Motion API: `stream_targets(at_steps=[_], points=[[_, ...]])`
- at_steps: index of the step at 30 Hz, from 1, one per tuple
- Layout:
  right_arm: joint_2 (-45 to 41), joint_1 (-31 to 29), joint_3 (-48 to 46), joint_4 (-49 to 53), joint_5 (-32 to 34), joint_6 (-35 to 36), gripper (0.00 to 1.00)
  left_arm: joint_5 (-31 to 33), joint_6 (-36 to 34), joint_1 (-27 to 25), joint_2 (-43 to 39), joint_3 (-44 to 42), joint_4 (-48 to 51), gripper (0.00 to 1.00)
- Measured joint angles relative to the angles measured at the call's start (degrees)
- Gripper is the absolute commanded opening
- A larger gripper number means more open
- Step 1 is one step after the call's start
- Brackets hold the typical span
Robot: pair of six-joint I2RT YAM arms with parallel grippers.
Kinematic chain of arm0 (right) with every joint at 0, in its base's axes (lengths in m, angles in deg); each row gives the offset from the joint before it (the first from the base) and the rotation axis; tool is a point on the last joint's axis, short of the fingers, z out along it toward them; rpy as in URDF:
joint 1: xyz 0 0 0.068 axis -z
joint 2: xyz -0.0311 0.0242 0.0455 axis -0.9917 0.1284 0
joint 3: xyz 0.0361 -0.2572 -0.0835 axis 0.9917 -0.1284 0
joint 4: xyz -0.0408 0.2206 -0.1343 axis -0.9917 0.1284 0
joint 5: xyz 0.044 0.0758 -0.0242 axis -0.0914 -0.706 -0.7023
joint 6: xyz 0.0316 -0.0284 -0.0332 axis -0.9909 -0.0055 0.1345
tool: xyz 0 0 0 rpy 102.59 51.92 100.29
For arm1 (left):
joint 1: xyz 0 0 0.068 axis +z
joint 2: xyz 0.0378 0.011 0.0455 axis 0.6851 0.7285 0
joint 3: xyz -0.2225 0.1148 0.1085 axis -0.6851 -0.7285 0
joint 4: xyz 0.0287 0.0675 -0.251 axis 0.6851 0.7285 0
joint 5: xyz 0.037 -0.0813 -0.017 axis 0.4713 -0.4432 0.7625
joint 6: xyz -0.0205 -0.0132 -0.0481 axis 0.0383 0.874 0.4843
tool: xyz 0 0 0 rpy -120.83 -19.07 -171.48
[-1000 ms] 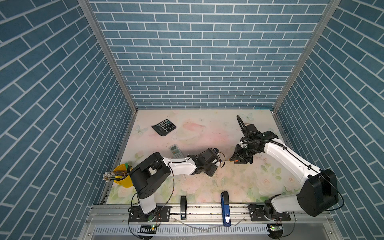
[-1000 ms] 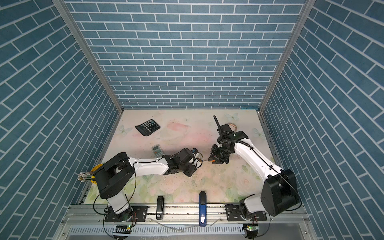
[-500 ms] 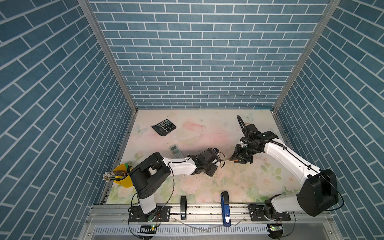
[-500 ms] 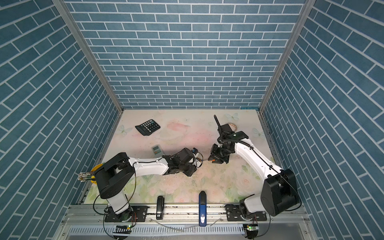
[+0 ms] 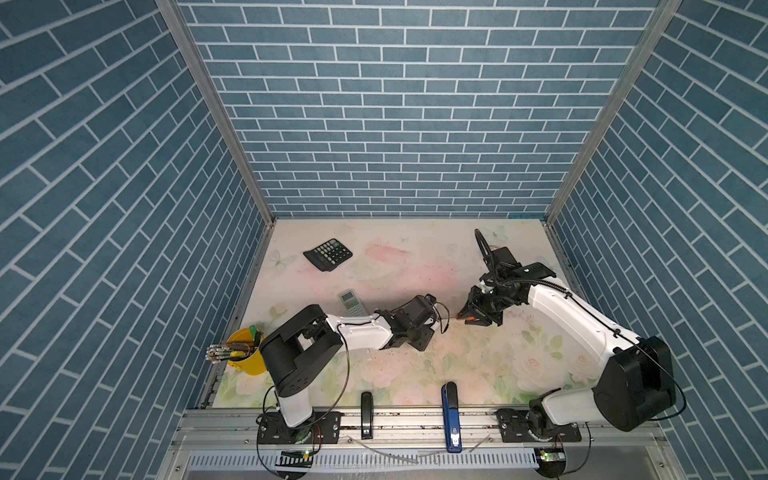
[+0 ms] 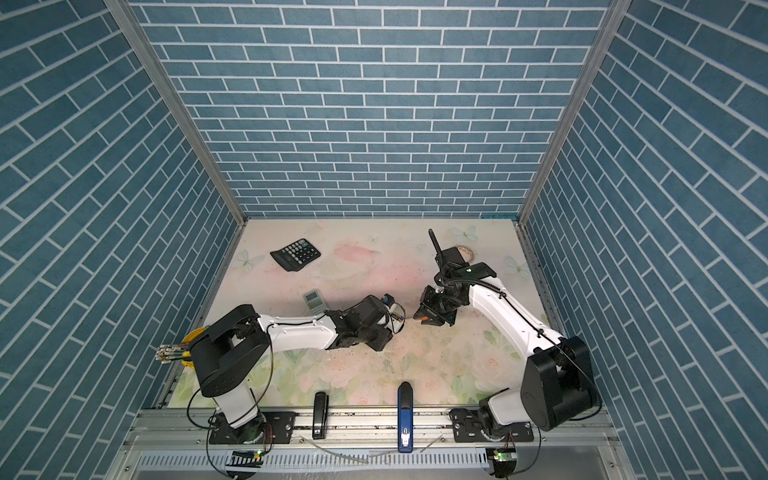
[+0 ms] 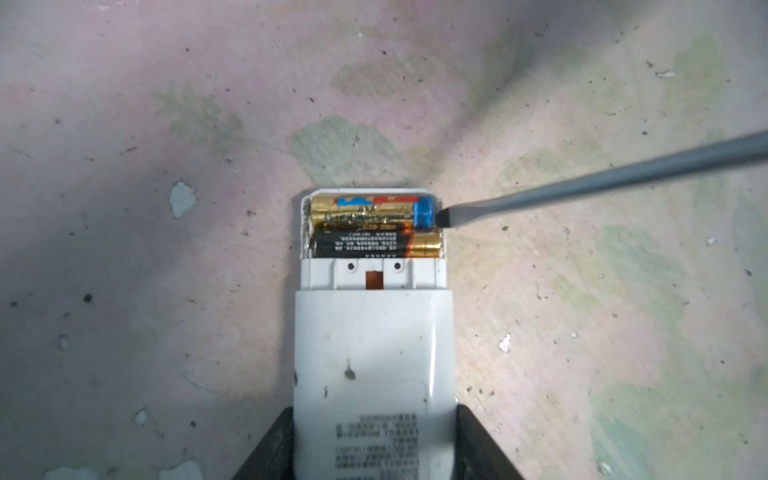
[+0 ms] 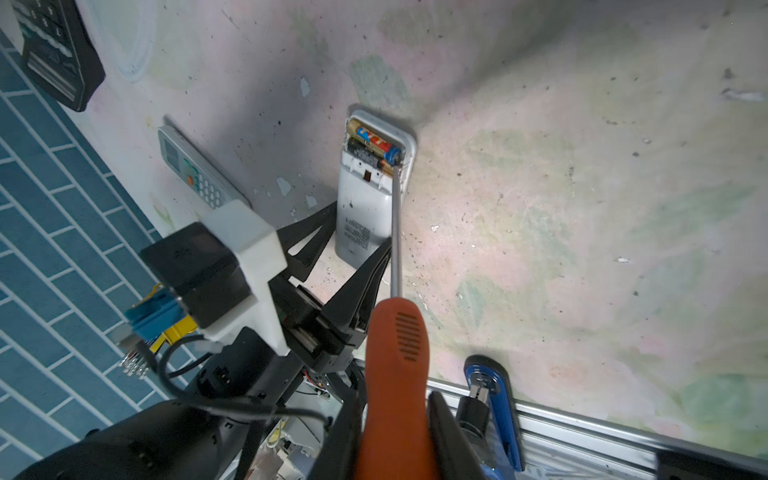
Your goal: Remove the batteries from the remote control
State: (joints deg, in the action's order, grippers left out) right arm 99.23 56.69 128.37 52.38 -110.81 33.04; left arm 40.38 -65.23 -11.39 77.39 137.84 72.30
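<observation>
In the remote control's (image 7: 372,357) open compartment (image 7: 304,232), mid-table, we see two batteries (image 7: 374,232) side by side. The yellow cup (image 5: 249,365), near left, holds slim sticks (image 5: 220,354). Our left gripper (image 7: 374,436), stretched low, pinches the remote control. The right gripper (image 8: 397,436) clamps the screwdriver (image 8: 397,340), its tip at one battery's blue end.

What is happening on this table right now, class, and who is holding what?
The left gripper clamps a white remote, back side up, its battery bay uncovered. Two batteries sit in the bay. The right gripper holds an orange-handled screwdriver whose flat tip meets the blue end of the battery nearest the remote's end. Neither battery is out yet.
</observation>
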Motion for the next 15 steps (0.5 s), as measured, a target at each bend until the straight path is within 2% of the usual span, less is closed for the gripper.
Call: stream_targets(at_steps=[6, 15], points=[[0.0, -0.8, -0.1, -6.1, -5.6, 0.1, 0.00, -1.0, -0.5, -0.2, 0.4, 0.1, -1.0, 0.37], [-0.1, -0.1, -0.1, -6.4, -4.4, 0.7, 0.00, -1.7, -0.7, -0.2, 0.4, 0.1, -1.1, 0.37]])
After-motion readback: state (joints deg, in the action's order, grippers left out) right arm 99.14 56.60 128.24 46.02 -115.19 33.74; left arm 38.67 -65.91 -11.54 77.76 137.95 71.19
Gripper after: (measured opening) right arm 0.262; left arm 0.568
